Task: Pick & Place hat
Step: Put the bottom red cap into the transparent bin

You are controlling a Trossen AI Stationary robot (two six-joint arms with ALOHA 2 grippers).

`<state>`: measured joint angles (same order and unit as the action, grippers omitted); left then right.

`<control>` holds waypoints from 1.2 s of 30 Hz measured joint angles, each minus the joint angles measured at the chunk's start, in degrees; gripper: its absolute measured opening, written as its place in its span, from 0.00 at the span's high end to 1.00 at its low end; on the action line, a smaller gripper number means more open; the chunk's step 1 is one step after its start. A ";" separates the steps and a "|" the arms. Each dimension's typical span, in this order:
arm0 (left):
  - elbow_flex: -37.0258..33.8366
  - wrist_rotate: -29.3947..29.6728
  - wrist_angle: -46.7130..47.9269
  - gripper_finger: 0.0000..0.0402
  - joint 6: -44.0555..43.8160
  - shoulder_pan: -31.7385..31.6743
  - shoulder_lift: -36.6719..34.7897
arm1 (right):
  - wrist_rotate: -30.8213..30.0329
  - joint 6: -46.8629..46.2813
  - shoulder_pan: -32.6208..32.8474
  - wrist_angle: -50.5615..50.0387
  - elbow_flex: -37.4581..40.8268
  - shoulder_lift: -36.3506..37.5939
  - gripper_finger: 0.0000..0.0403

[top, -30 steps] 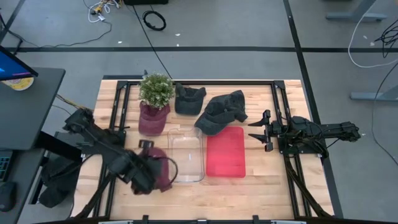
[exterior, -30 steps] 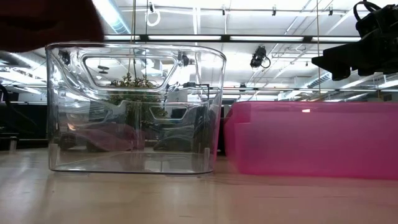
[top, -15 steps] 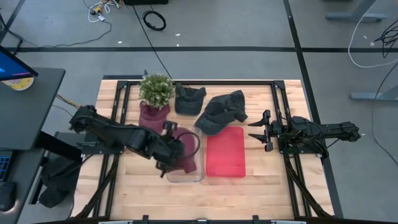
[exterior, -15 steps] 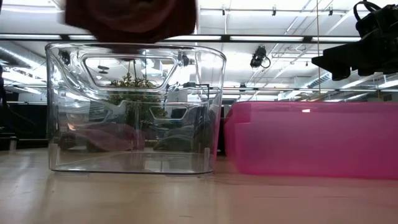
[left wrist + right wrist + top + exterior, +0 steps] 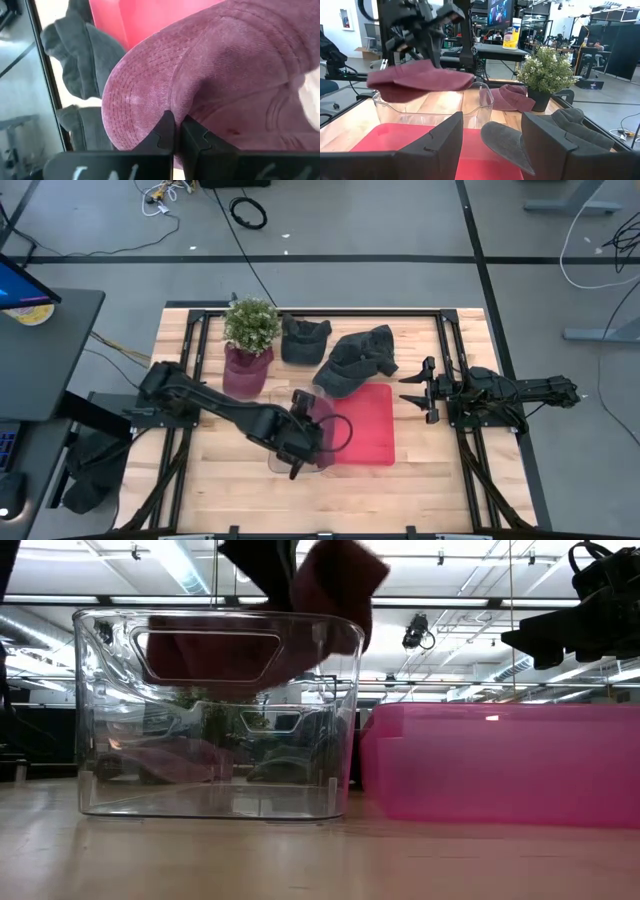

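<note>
A maroon corduroy cap [image 5: 322,420] hangs in my left gripper [image 5: 176,119], which is shut on it above the clear plastic bin [image 5: 210,760]. In the low view the cap [image 5: 320,590] sags over the bin's rim, and part of it shows through the wall. The right wrist view shows the cap [image 5: 420,77] level over the bin. My right gripper [image 5: 415,390] waits open at the table's right, beside the pink bin [image 5: 365,430]. My left gripper pinches the cap between its two fingers where the brim [image 5: 135,95] meets the crown [image 5: 235,60]. The cap is lifted clear of the table. It lies roughly level in the hold and droops toward the clear bin's rim.
Two dark grey caps [image 5: 305,338] [image 5: 358,358] lie toward the far edge, the larger one overlapping the pink bin's far rim. A potted plant [image 5: 250,325] stands at far left, with another maroon cap [image 5: 247,370] at its base. Bare wood stretches along the near edge.
My left gripper has carried the maroon cap from the table's near left toward the right, over the clear bin, and then down. The cap has gone from left of the bin to above it, and now dips past the rim on the bin's right side.
</note>
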<state>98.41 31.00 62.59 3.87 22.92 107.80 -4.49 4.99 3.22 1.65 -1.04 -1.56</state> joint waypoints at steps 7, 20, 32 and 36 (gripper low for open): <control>0.00 3.95 4.48 0.98 -7.81 0.01 1.00 | 0.00 0.00 -0.01 0.00 0.01 0.00 0.49; -0.54 2.79 8.43 0.98 -15.50 0.53 1.32 | -0.02 0.00 0.00 -0.01 0.00 0.00 0.49; -0.55 -0.01 8.63 0.98 -14.77 0.60 4.18 | 0.00 0.00 0.00 -0.08 0.02 -0.02 0.49; -0.55 -2.53 7.89 0.98 -14.68 0.17 4.69 | -0.02 0.00 -0.02 -0.11 0.02 -0.04 0.49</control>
<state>97.86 28.47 70.48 -10.81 23.08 112.50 -4.51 4.99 3.20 1.54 -1.02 -1.61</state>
